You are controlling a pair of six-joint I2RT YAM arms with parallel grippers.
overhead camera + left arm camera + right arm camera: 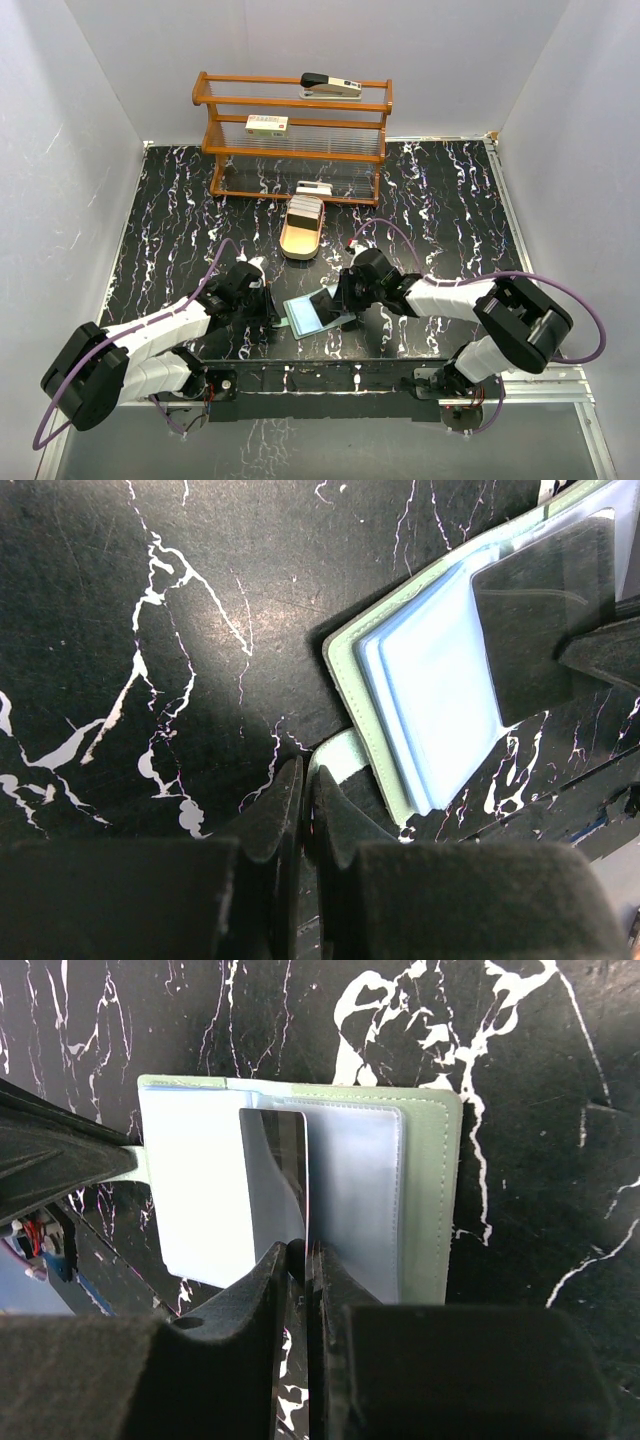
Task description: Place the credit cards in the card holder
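Observation:
The sage-green card holder point(303, 320) lies open on the black marble table, its clear blue-grey pockets point(440, 690) facing up. My left gripper point(305, 770) is shut on the holder's green strap point(345, 752) at its left edge. My right gripper point(303, 1250) is shut on a dark credit card point(272, 1175), seen nearly edge-on, standing over the pockets with its far end at a pocket's mouth. In the left wrist view that card point(535, 620) rests on the top-right pocket. More credit cards point(304, 211) stand in a tan tray point(298, 246) behind.
A wooden rack point(295, 150) stands at the back, with a stapler point(330, 86) on top and a white labelled box point(266, 125) on its middle shelf. Another small box point(313, 189) sits at its foot, just behind the tray. Grey walls close in the table.

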